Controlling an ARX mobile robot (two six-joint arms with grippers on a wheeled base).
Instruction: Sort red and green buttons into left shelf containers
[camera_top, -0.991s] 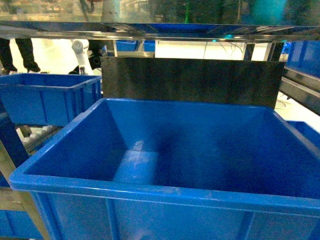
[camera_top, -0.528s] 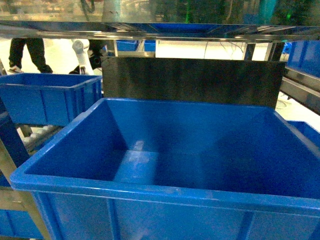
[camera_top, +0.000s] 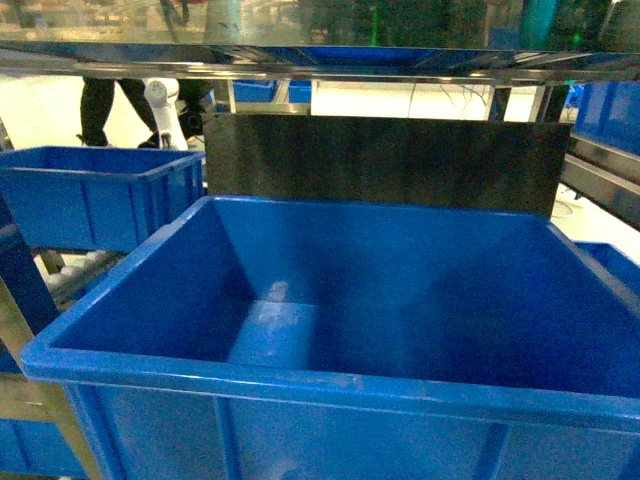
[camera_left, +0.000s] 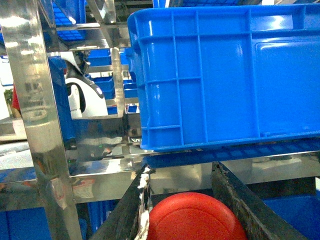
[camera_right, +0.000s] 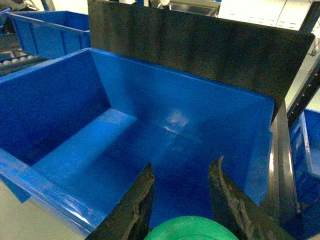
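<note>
- Red button (camera_left: 192, 220) is sitting gripped in the left gripper (camera_left: 182, 210); green button (camera_right: 187, 229) in the right gripper (camera_right: 181, 210).
- Carrying step; next, releasing the green button into the large blue bin straight ahead.

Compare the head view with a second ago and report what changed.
Only the background changed: the person's legs behind the shelf moved rightward, from the far left edge toward the white robot. The large blue bin, the smaller bin at left and the black panel stayed put.

No readable text or labels anywhere.
</note>
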